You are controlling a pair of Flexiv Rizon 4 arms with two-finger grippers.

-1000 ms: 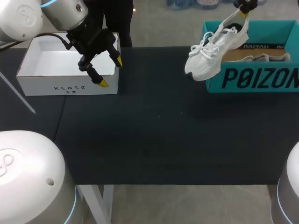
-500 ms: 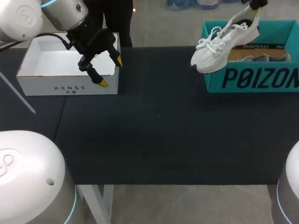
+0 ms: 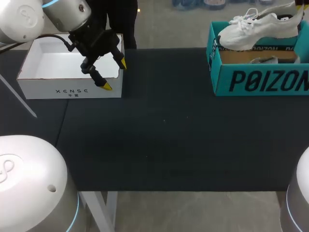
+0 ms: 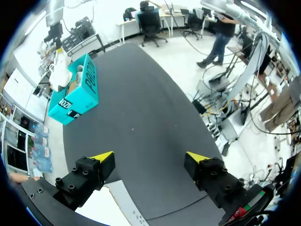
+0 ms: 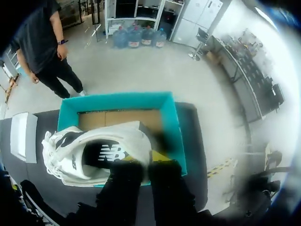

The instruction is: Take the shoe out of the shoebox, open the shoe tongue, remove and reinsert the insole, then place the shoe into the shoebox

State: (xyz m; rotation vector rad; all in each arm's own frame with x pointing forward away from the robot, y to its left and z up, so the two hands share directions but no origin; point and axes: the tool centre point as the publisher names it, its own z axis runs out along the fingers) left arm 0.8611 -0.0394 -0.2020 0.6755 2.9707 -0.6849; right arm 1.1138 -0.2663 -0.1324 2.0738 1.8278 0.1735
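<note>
My left gripper (image 3: 115, 74) hangs at the right front corner of the white box (image 3: 48, 88), fingers spread, nothing between them. The white shoe (image 3: 256, 30) is in the air over the teal shoebox (image 3: 260, 79), roughly level, toe pointing left. A second shoe (image 3: 264, 60) is partly visible inside the shoebox. Both boxes sit on the dark table (image 3: 169, 140).

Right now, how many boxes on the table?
2. A white box at my left, by the left arm's fingers; the teal shoebox at my right, under the white shoe. None seems hidden.
</note>
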